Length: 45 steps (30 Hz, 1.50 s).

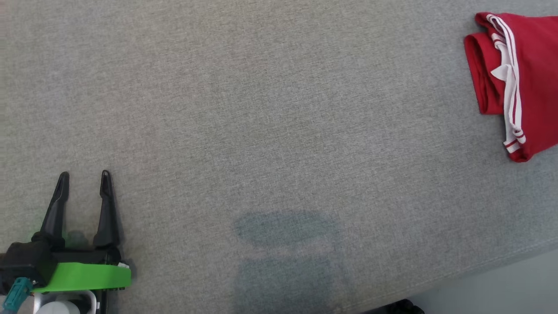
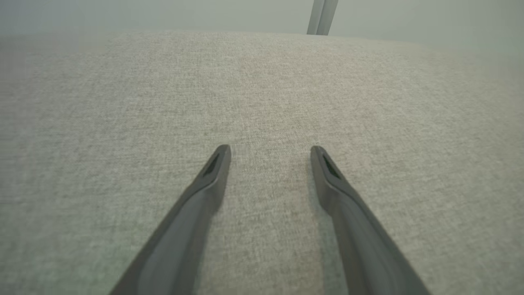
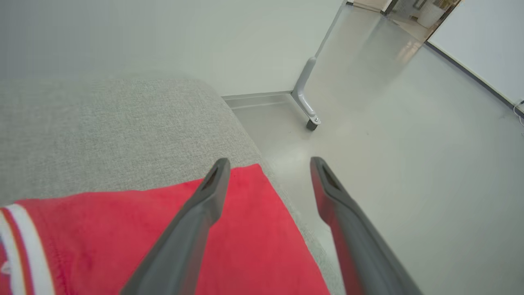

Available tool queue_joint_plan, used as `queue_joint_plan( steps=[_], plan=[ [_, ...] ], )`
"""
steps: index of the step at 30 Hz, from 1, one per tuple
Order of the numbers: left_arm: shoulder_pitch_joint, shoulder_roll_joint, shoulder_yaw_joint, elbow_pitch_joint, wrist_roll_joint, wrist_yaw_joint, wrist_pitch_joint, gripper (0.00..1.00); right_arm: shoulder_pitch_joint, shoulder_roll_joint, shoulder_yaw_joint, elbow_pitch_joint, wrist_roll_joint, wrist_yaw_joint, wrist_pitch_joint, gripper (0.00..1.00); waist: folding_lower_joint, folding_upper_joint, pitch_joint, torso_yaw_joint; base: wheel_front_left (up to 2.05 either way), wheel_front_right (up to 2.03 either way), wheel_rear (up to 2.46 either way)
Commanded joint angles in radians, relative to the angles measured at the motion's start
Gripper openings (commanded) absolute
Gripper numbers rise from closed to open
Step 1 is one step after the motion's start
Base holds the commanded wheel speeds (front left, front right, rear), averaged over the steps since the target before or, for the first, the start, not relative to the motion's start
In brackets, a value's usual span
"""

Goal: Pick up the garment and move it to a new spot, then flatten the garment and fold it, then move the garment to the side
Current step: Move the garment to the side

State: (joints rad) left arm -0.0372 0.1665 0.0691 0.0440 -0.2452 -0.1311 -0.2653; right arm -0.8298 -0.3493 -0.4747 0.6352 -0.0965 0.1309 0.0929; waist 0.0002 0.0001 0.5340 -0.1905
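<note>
Garment (image 3: 254, 233) lies folded just under the open right pincer (image 3: 268, 162), at the bench (image 3: 102, 123) edge, so a dragging finger could pull it off

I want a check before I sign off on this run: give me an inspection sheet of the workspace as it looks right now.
surface: grey woven fabric surface, lying flat.
job's things: red garment with white stripes, folded, lying near the surface's right edge.
clutter: nothing seen.
grippers: left gripper open over bare fabric, holding nothing; right gripper open above the garment's corner, not gripping it.
cables: nothing seen.
surroundings: pale floor beside the surface; a grey stand leg on a caster stands there.
</note>
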Motion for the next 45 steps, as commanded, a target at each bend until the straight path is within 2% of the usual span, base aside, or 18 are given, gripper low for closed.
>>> queue_joint_plan(
  steps=[1,4,8,14,19,24,31,45],
  plan=[
    [0.005,-0.011,0.005,0.018,-0.005,0.001,0.002,1.00,-0.003,0.023,-0.001,-0.028,-0.018,0.000,-0.049,1.00,-0.0002,-0.0001,-0.015,0.034,0.00,0.00,0.00],
    [0.019,-0.036,0.013,0.021,-0.007,0.001,0.002,1.00,0.039,0.059,0.024,-0.100,-0.032,0.000,-0.159,1.00,-0.0002,-0.0001,-0.080,0.047,0.00,0.00,0.00],
    [0.055,-0.071,0.025,0.032,-0.006,0.001,0.002,1.00,0.134,0.119,0.117,-0.239,-0.006,0.000,-0.262,1.00,-0.0002,-0.0001,-0.204,0.059,0.00,0.00,0.00],
    [0.124,-0.104,0.041,0.060,0.002,0.001,0.001,1.00,0.364,0.150,0.248,-0.405,0.071,0.000,-0.320,1.00,-0.0002,-0.0001,-0.392,0.095,0.00,0.00,0.00],
    [0.176,-0.112,0.066,0.069,-0.005,0.016,0.001,1.00,0.569,0.178,0.322,-0.460,0.133,-0.001,-0.342,1.00,-0.0002,-0.0001,-0.492,0.125,0.00,0.00,0.00],
    [0.202,-0.115,0.084,0.076,-0.007,0.021,0.001,1.00,0.733,0.222,0.396,-0.434,0.122,0.000,-0.357,1.00,-0.0002,-0.0001,-0.524,0.148,0.00,0.00,0.00],
    [0.210,-0.115,0.103,0.093,-0.007,0.031,0.001,1.00,0.852,0.284,0.448,-0.449,0.109,-0.001,-0.359,1.00,-0.0002,-0.0001,-0.538,0.154,0.00,0.00,0.00],
    [0.184,-0.115,0.103,0.122,-0.002,0.018,0.001,1.00,0.904,0.298,0.454,-0.490,0.139,-0.001,-0.359,1.00,-0.0002,-0.0001,-0.542,0.135,0.00,0.00,0.00]
  ],
)
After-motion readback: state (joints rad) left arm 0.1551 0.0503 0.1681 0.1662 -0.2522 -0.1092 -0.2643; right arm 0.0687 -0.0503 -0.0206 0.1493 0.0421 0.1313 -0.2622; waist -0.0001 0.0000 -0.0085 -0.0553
